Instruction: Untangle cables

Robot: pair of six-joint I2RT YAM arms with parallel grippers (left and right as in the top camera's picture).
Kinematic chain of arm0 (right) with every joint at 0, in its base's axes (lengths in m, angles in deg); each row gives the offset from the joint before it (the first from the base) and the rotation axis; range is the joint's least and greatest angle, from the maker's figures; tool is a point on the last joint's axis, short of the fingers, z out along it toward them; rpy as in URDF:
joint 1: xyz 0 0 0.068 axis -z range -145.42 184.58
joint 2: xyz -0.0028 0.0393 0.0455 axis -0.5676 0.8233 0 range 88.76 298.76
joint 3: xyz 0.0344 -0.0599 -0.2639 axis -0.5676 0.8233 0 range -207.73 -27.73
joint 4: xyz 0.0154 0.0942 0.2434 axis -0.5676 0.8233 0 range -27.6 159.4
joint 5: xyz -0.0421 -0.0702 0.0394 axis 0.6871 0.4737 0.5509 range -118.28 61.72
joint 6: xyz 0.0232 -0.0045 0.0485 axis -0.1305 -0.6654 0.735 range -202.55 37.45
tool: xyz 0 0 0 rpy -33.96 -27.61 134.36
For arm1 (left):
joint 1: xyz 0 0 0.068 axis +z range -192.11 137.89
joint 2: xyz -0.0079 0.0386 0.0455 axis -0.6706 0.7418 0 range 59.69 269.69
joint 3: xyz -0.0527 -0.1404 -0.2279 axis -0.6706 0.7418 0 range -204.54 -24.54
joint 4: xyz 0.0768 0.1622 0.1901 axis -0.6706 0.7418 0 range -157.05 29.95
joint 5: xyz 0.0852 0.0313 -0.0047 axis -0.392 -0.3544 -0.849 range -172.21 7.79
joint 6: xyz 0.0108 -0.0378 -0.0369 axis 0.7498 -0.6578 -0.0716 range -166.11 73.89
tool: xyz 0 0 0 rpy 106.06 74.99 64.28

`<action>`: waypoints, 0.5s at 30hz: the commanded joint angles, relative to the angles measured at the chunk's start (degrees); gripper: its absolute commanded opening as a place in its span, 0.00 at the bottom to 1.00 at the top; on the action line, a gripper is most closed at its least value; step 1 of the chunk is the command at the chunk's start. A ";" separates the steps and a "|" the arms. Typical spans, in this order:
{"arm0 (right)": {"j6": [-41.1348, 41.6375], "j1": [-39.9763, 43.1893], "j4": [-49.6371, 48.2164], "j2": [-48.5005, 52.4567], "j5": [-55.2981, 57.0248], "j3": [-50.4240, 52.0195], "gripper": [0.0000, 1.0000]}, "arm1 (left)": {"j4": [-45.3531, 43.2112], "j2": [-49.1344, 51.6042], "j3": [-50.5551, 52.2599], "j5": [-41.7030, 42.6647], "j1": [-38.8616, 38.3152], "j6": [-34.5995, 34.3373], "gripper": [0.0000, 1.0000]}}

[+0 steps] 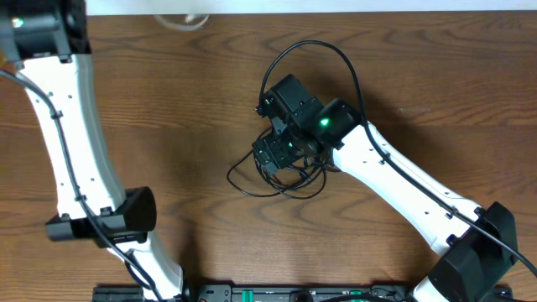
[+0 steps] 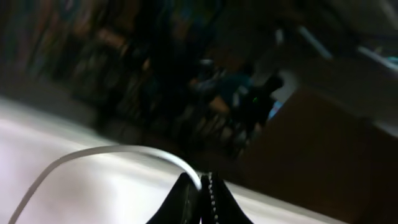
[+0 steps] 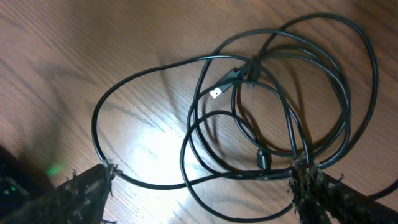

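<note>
Right pincer [image 3: 199, 186] apart over tangled black cables [image 3: 262, 158]; left pincer [image 2: 200, 199] clamped on white cable [image 2: 118, 148]. Next, probably: close on 1 loop, pull clear.

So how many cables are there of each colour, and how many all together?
Black cables: 2, tangled together, as far as the loops let me tell
White cable: 1
Total: 3 cables
</note>
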 commanded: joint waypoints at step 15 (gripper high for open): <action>0.22 -0.07 0.98 -0.33 0.94 0.09 0.94 | -8.09 23.69 -0.31 -28.74 5.05 17.62 0.13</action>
